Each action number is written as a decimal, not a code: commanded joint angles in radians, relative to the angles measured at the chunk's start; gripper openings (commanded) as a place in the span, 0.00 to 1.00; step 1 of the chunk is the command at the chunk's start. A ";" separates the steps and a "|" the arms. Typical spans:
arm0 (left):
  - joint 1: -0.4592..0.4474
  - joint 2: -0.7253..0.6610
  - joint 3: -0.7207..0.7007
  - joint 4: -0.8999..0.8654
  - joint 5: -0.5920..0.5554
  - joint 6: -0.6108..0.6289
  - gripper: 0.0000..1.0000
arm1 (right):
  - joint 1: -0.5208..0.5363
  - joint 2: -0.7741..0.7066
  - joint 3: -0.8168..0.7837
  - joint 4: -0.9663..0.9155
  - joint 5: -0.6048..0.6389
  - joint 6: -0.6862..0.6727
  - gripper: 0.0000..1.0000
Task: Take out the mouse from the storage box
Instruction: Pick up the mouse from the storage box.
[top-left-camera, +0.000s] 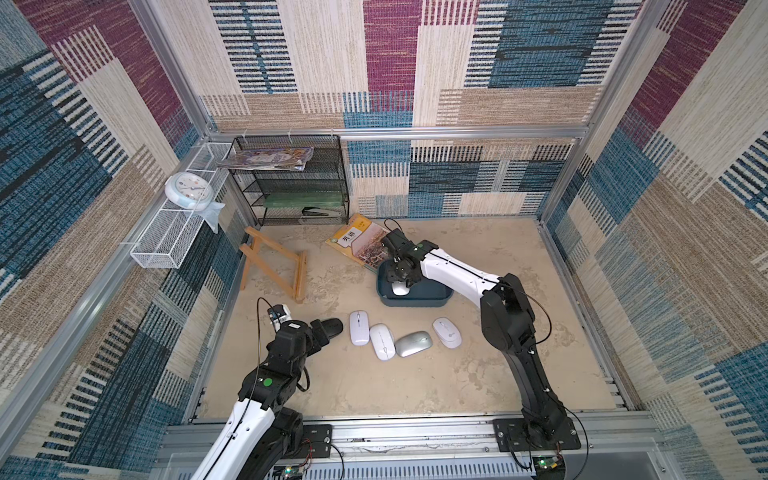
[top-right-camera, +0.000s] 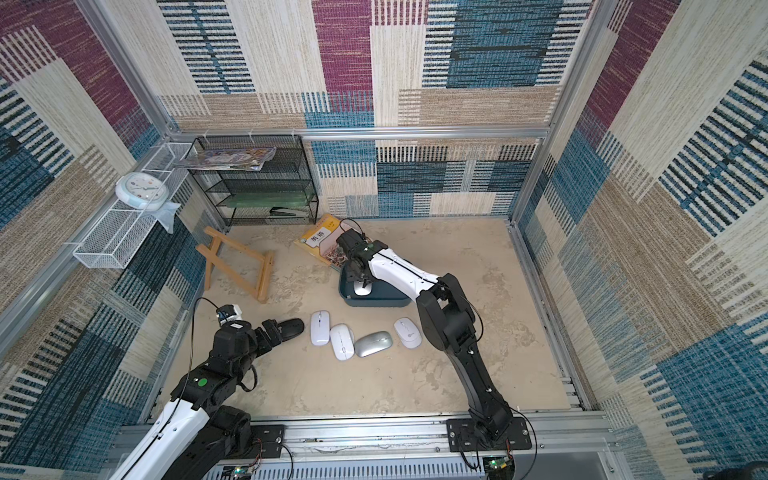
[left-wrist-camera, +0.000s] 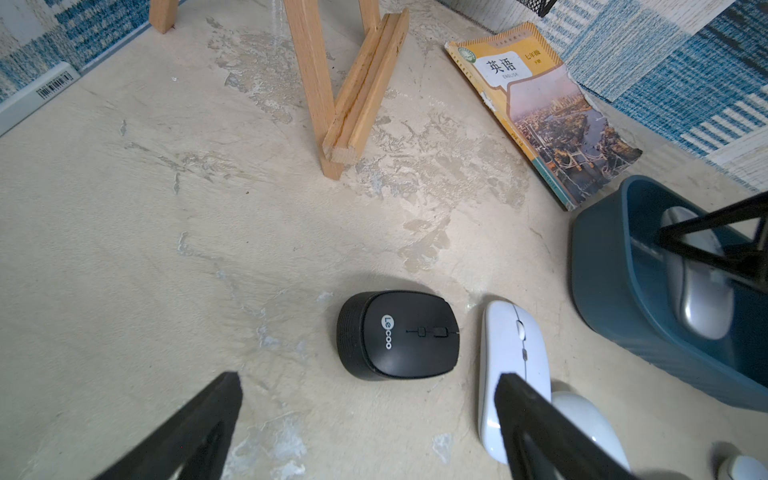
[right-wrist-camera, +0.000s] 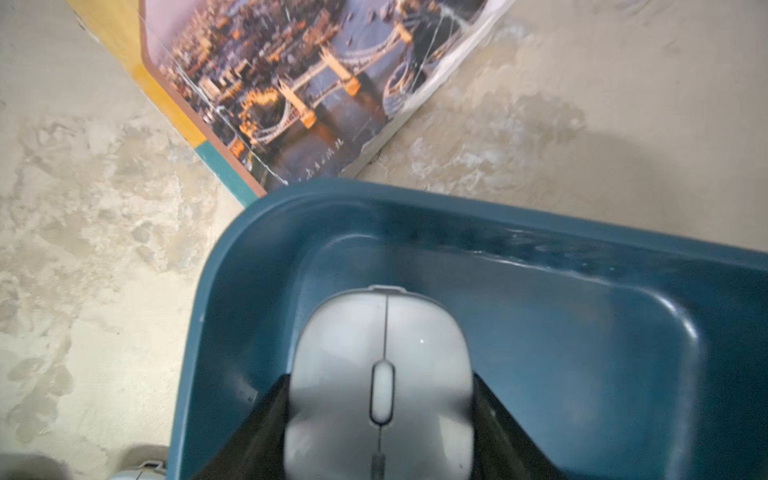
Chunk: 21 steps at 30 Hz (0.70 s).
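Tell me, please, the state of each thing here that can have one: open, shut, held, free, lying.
storage box: uncovered, holds one mouse.
grey mouse: inside the box, gripped at both sides.
right gripper: fingers shut on the grey mouse.
left gripper: fingers open, holding nothing.
black mouse: outside the box, free.
book: closed, lying flat.
easel: standing.

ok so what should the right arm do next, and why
Probably lift straight up. The right gripper looks closed on the grey mouse, which sits low inside the storage box with walls all round, so it should clear the rim before any sideways move.
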 joint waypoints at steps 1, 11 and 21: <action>0.001 0.003 -0.001 0.006 -0.006 0.001 0.99 | -0.007 -0.033 -0.003 -0.011 0.015 -0.015 0.58; 0.001 0.006 -0.001 0.012 -0.003 0.002 0.99 | -0.089 -0.175 -0.118 0.018 -0.048 -0.048 0.56; 0.001 0.015 -0.001 0.021 0.004 0.007 0.99 | -0.200 -0.374 -0.369 0.116 -0.104 -0.099 0.56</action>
